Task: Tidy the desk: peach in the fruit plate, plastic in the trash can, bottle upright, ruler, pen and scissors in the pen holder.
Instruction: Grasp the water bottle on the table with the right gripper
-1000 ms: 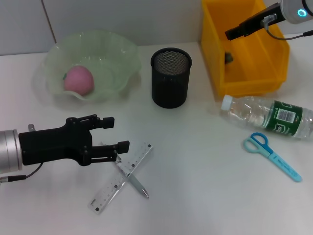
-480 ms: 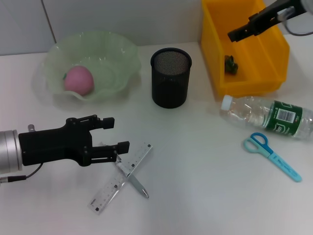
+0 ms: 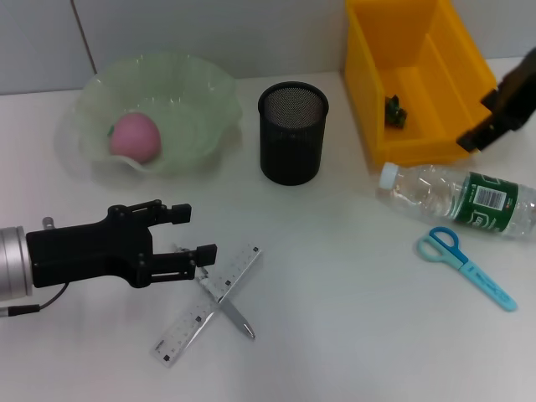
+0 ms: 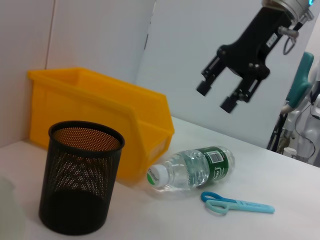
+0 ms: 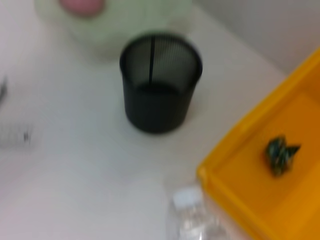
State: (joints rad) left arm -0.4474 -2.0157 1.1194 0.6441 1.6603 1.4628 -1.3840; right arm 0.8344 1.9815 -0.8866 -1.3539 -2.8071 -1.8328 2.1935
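left tool (image 3: 199,233): black | silver wrist cylinder | right tool (image 4: 226,86): black

Lab/test bench: bare white table (image 3: 352,276), plain wall panels (image 4: 100,35).

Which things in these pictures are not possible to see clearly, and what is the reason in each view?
- Right pincer: cut by the head view's edge; the left wrist view shows it open above the bottle.
- Pen: head view, partly hidden by the left pincer.
- Green plastic: right wrist view, blurred; shape unclear inside the yellow bin.
- Bottle label text: too small.
- Left pincer: open beside the ruler.
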